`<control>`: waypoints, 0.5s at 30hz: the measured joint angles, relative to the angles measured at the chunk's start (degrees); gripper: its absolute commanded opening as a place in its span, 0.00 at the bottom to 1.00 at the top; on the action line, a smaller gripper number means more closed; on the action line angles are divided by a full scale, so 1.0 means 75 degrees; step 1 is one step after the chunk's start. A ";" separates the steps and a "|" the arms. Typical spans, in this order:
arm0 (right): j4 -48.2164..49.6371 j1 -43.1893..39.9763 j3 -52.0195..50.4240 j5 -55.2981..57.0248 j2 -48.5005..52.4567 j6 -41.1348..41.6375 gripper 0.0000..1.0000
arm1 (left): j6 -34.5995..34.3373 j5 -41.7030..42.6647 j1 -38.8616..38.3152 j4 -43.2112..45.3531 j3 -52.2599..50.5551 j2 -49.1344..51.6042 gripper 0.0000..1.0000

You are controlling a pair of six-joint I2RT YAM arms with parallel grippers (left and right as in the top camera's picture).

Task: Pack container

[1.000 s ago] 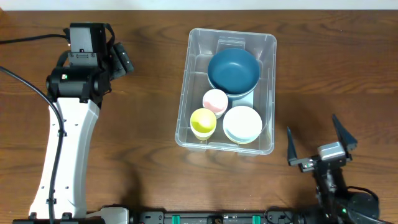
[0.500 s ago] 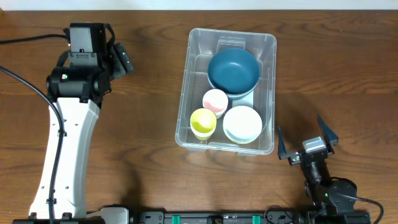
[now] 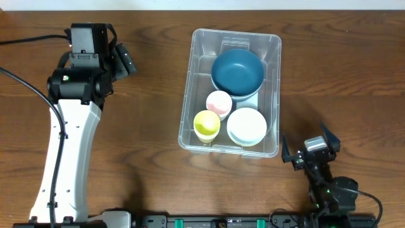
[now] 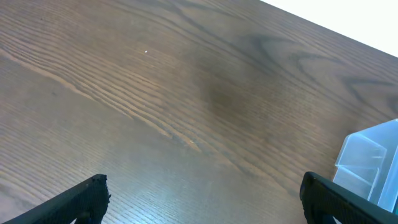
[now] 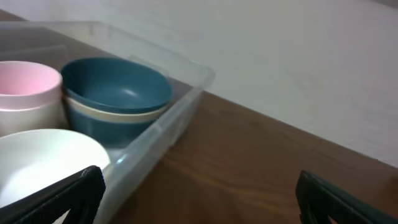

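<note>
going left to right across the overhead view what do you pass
left arm → container left wall → yellow cup → white bowl → right tool. The pink cup and blue bowl overlap these, so they are left out.

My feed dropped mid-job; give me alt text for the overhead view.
A clear container holds a blue bowl, a pink cup, a yellow cup and a white bowl. The right gripper, open and empty, sits just off the container's near right corner; the left gripper is far to the left.
</note>
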 measured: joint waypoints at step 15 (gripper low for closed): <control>-0.0017 0.0000 0.0000 0.0245 0.0000 -0.0032 0.99 | 0.0000 0.0000 0.0000 -0.0003 0.0000 0.0000 0.98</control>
